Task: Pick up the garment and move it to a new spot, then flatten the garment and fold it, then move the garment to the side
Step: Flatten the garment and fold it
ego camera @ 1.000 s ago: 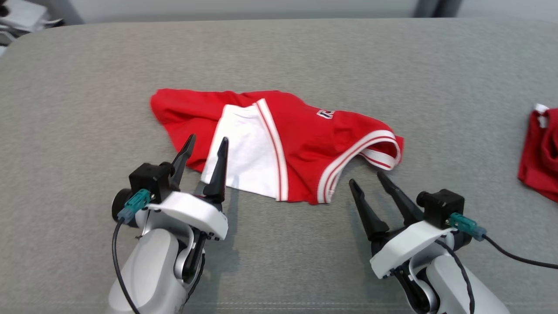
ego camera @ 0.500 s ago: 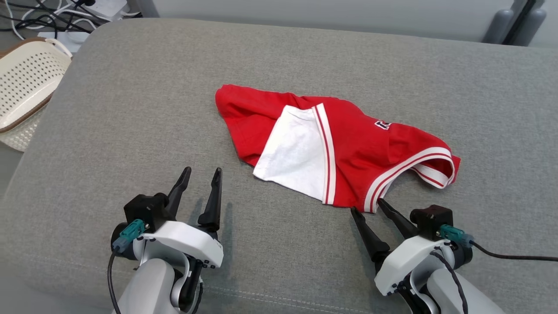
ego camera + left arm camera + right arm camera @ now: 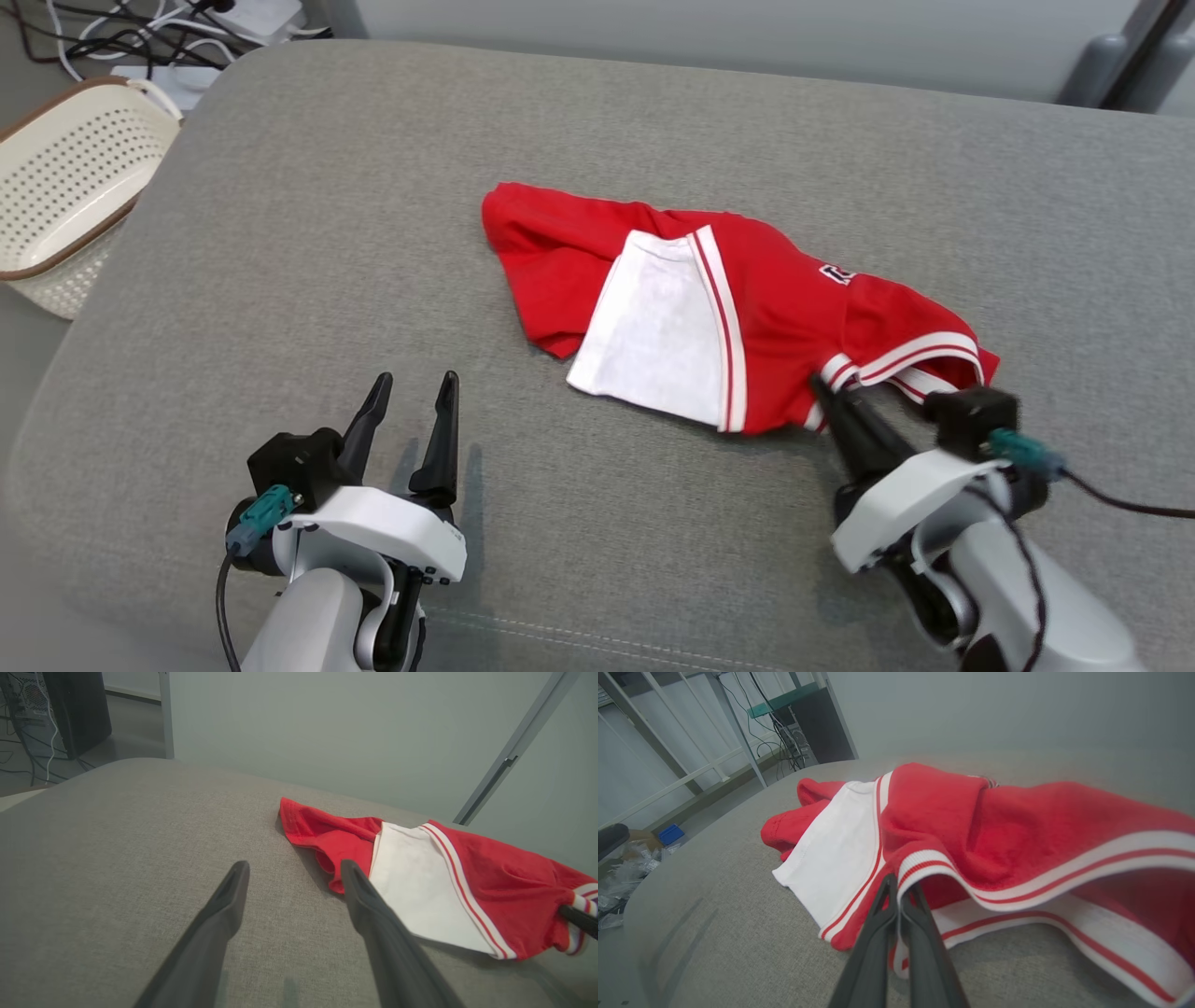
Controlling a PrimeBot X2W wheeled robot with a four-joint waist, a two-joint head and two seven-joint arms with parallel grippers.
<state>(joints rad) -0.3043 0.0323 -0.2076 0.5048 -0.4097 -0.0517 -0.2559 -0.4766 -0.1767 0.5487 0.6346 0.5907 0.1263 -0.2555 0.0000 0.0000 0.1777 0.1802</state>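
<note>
A red garment [image 3: 766,308] with a white panel and red-and-white striped trim lies crumpled on the grey cushion [image 3: 373,233]. My right gripper [image 3: 826,385] is shut on the striped edge at the garment's near right corner; in the right wrist view the fingertips pinch that trim [image 3: 920,863] and the right gripper [image 3: 899,886] shows closed. My left gripper [image 3: 411,385] stands open above bare cushion, to the left of the garment and apart from it. The left wrist view shows the left gripper [image 3: 292,870] open, with the garment [image 3: 420,868] ahead and to the right.
A cream perforated basket [image 3: 65,187] sits off the cushion's left edge, with cables [image 3: 140,28] on the floor behind it. A grey wall [image 3: 700,37] runs along the far side. The cushion's front seam [image 3: 579,635] lies close to both arms.
My right gripper moved forward to the garment's striped corner and closed on it. The head camera turned, so the whole scene shifted. The left gripper stayed open.
</note>
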